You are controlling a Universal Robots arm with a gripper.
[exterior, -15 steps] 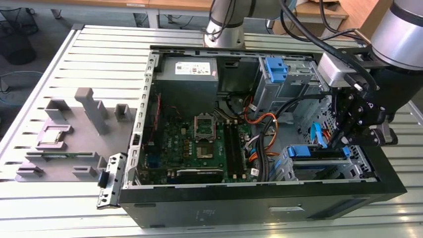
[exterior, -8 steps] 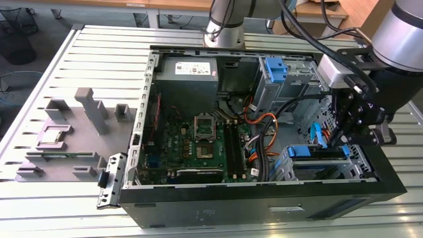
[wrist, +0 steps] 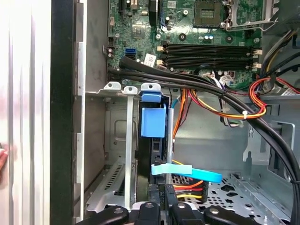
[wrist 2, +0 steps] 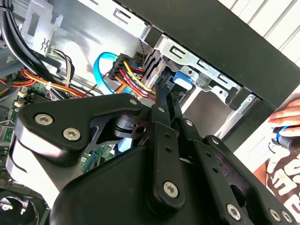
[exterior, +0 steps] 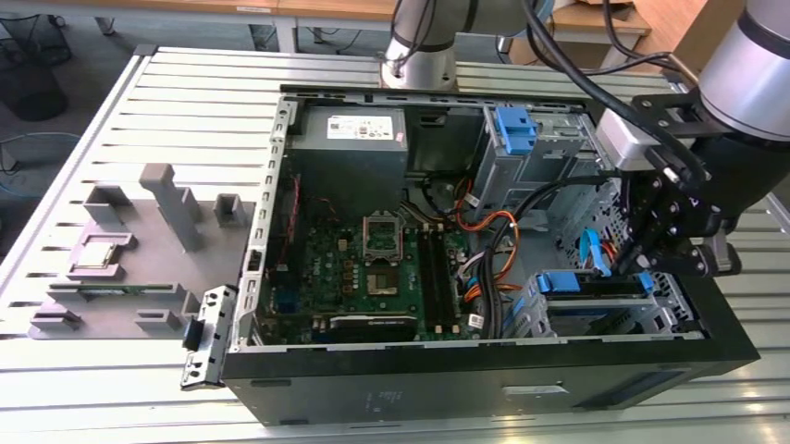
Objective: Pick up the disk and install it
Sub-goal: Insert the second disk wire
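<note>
1. Disk (wrist: 153,123) stands on edge in the drive cage (wrist: 115,154) at the case's (exterior: 494,384) front corner, blue carrier tab up.
2. Gripper (wrist: 164,199) sits at the disk's cable end, jaws nearly closed, thin tips together; what they pinch, cannot tell.
3. Blue cable (wrist: 187,172) crosses just beside the tips.
4. Motherboard (wrist: 197,33) lies beyond the cage.

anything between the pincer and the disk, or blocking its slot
Nothing visible does. The disk in its blue plastic carrier already stands in the metal drive cage, with the pincer right at its end.
</note>
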